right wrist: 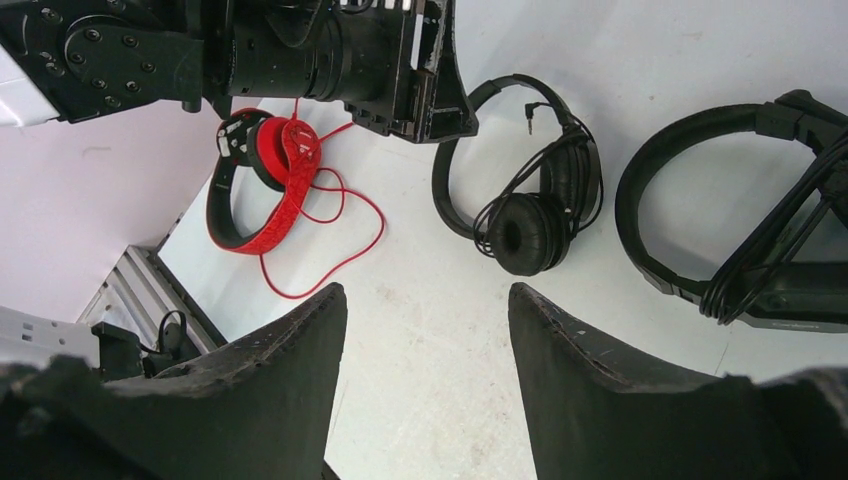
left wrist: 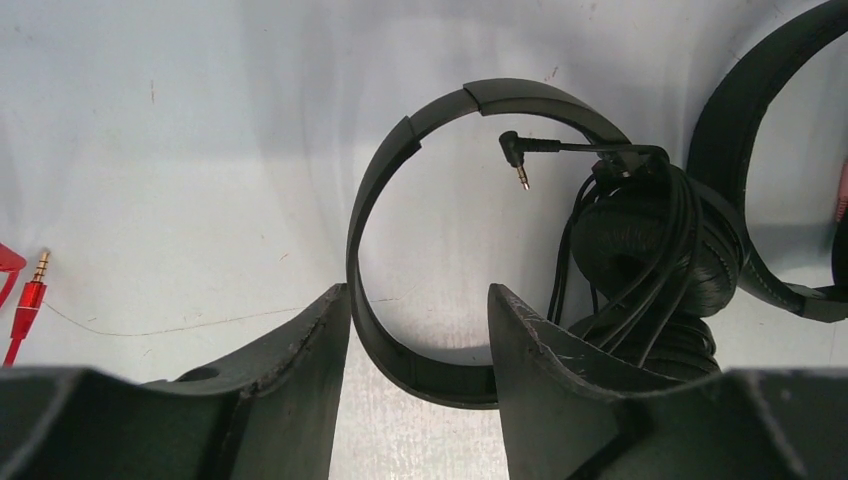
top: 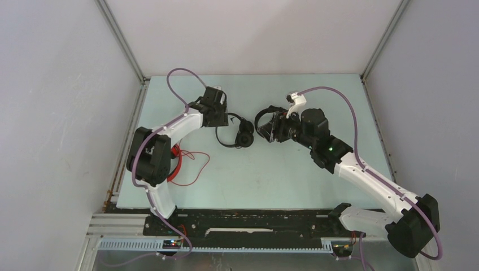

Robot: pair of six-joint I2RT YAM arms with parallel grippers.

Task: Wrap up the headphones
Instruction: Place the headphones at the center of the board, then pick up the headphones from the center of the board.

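Starting on the left, the red headphones lie flat on the pale surface. The top view shows them half tucked under the left arm. Their red cable sprawls loose in open loops beside them, and its gold-tipped plug rests bare on the surface.

Moving right, the left pincer sits low over the slim black headphones. It's released: both fingers stand apart with daylight on either side of the headband, which runs across the gap between them without being pinched. The headset lies on the surface near the middle with the round cups stacked together at the right end of the band. Its black cable is wound around those cups in several turns. The angled plug sticks out free inside the arc of the band.

Further right, just beside the slim pair, lies the bulkier black headphones, its own dark cable draped in strands across the lower cup.

And on the far right, the right pincer hovers above the surface with its fingers spread. It's released too, with nothing but bare surface between them. In the top view it sits right up against the bulky headset.
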